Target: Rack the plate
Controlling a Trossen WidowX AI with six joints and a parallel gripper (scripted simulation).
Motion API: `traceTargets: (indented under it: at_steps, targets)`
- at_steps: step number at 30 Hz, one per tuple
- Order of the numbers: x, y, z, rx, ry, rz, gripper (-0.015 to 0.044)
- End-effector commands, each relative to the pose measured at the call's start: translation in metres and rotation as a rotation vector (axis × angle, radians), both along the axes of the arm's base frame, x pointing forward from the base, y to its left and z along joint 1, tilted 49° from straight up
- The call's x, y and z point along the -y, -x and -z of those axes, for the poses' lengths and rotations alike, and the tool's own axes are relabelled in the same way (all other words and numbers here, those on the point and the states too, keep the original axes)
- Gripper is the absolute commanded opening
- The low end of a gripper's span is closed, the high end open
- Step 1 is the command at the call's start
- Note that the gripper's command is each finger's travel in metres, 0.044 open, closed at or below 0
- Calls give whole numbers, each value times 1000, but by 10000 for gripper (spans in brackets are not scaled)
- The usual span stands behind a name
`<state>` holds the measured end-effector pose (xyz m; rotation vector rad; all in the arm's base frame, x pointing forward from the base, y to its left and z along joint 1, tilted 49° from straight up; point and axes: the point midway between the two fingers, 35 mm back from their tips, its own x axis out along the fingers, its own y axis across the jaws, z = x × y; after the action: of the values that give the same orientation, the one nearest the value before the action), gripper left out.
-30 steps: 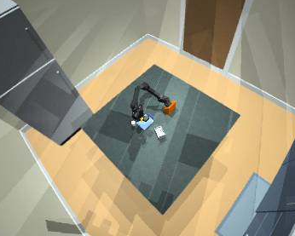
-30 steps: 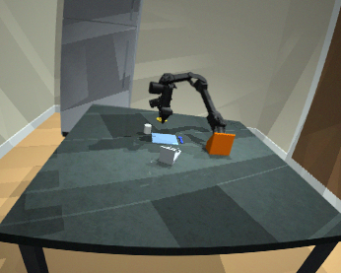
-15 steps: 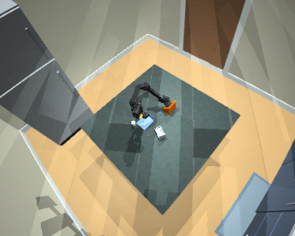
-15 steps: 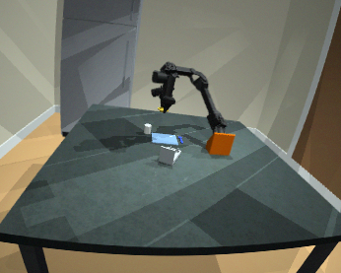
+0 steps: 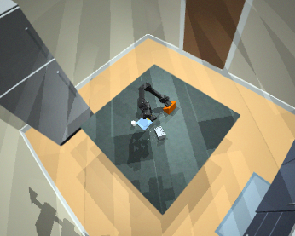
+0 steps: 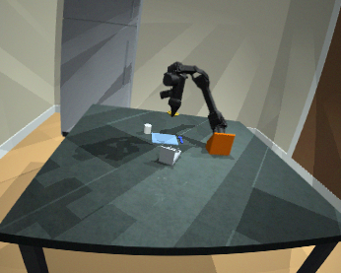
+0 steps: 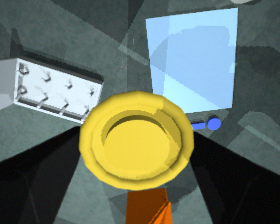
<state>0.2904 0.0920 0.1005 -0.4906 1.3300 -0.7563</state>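
White cylinder left of the blue sheet on the dark tabletop (image 5: 194,154) (image 6: 170,213), yellow plate (image 7: 136,180) grasped by the pincer (image 6: 172,114) (image 7: 136,135) above and behind the sheet (image 5: 143,123) (image 6: 164,138) (image 7: 195,60), pale dish rack (image 5: 160,132) (image 6: 169,156) (image 7: 57,92) in front, orange block (image 5: 170,107) (image 6: 222,144) (image 7: 146,207) to its right.

Matte black arm (image 5: 155,93) (image 6: 205,91); black, tapered pincer fingers.

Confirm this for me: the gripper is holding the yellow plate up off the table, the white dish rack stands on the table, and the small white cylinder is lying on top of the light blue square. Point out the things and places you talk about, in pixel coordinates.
The white cylinder (image 5: 133,123) (image 6: 147,128) is not on the light blue square (image 5: 144,123) (image 6: 165,139) (image 7: 195,62); the exterior view shows it standing on the table beside it. The rest is right.
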Motion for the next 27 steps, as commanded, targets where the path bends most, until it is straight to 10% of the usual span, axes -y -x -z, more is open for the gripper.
traceTargets:
  at_steps: [1, 27]
  targets:
    - [-16, 25, 23, 85, 4, 109, 0]
    - [2, 51, 70, -151, -176, 157, 0]
